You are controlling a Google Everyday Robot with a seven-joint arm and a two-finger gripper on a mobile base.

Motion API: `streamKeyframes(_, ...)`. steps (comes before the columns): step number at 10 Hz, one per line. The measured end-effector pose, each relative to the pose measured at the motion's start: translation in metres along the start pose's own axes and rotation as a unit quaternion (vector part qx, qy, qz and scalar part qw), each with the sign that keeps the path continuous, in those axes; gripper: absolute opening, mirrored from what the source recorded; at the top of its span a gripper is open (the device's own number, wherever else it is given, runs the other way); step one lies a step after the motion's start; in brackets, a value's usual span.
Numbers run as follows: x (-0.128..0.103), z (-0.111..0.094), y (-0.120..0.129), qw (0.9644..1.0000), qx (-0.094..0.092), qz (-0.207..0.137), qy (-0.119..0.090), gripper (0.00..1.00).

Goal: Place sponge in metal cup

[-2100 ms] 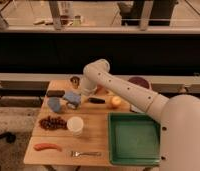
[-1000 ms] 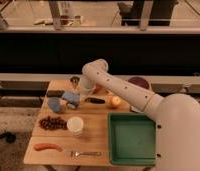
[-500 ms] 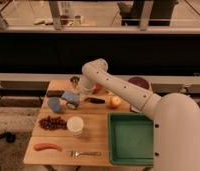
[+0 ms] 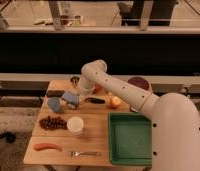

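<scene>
Table (image 4: pixel 98 131) matt pale wood; sponge (image 4: pixel 69 98) soft, matt (claw (image 4: pixel 80 95) just beside it); metal cup (image 4: pixel 74 80) dull grey.

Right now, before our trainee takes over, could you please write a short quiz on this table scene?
1. Where is the gripper? A) over the green tray B) at the sponge C) beside the fork
2. Which stands nearer the far edge of the table: the metal cup or the white cup?
3. True or false: the sponge lies inside the metal cup.
Key: 1 B. 2 The metal cup. 3 False: the sponge is outside the metal cup, on the camera's side of it, by the gripper.
</scene>
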Motion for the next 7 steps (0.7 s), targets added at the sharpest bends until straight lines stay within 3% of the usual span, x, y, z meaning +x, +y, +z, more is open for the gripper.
streamKeyframes(7,0.012,-0.005,-0.035,0.9996,0.018,-0.019,0.012,0.00)
